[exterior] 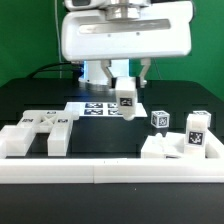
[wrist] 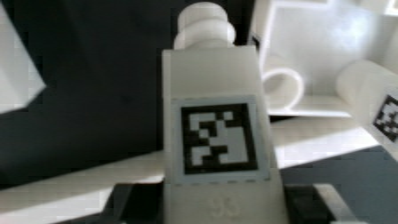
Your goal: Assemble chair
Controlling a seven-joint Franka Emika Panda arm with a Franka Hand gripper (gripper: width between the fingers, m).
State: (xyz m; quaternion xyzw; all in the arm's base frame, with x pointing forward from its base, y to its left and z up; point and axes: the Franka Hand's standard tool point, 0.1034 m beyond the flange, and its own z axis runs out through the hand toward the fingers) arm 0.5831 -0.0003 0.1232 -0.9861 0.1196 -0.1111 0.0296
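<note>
Pinched in the end effector (exterior: 126, 88), a tagged chair bar (exterior: 126, 101) is held upright in front of the marker board (exterior: 95, 107). It is judged rigid, light and smooth. It is best gripped on its flat sides near the tag, clear of the pegs (wrist: 205, 25). Other chair parts (exterior: 38, 133) are spread across the table (exterior: 30, 100).

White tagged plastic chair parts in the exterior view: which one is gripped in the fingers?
The narrow white tagged bar at centre, clamped upright between the fingers; another tagged bar stands in the seat piece at right.
</note>
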